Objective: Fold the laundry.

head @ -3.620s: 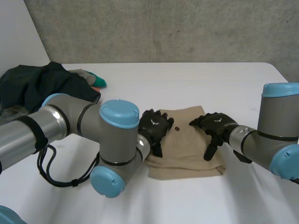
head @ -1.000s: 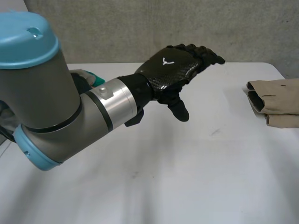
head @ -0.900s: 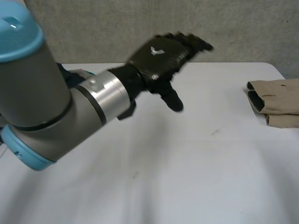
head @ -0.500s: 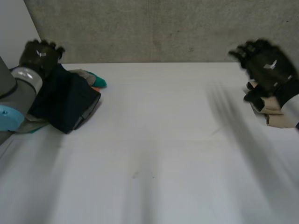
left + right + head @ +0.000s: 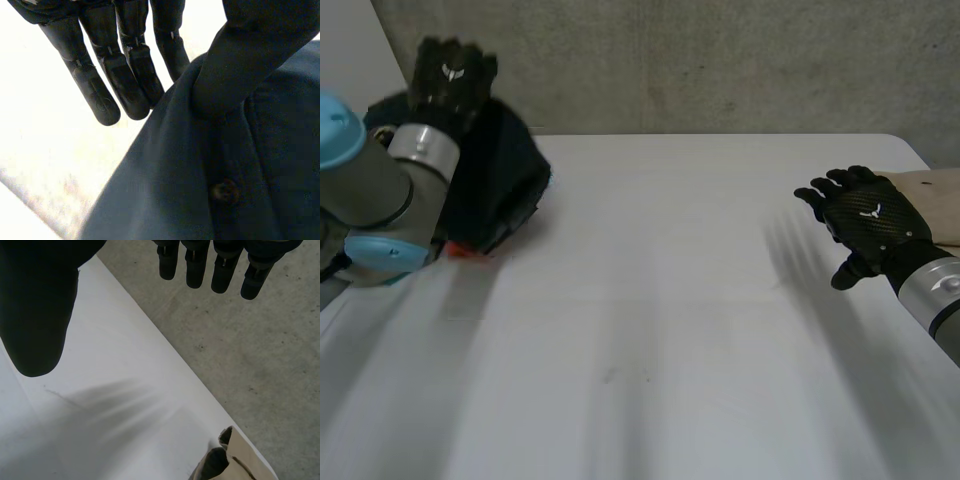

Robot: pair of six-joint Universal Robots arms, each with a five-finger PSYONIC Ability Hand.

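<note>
1. We judge that the step in hand is fetching the next piece. One folded tan garment (image 5: 932, 190) lies at the right edge of the table (image 5: 650, 300), so part of the laundry looks done.
2. The left hand (image 5: 450, 75) is at the far left corner, raised above a dark shirt (image 5: 505, 170) that hangs bunched below it. In the left wrist view the thumb (image 5: 235, 65) presses on the cloth near a button (image 5: 225, 191). The straight fingers (image 5: 112, 85) pass behind the cloth's edge, so we read this as a pinch on the shirt's edge.
3. The right hand (image 5: 868, 222) hovers over the table just beside the tan garment. Its fingers are spread and straight and it holds nothing.
4. The next move, as we judge it, calls for carrying the shirt to the middle of the table and laying it out flat. The right hand would need to take a second edge or corner, since a single pinch leaves the cloth in a heap.
5. An orange piece (image 5: 463, 250) peeks out under the shirt beside the left arm (image 5: 380, 190), and it could be dragged along. We cannot tell whether it touches the shirt. The tan garment sits near the right hand's path and could be nudged.
</note>
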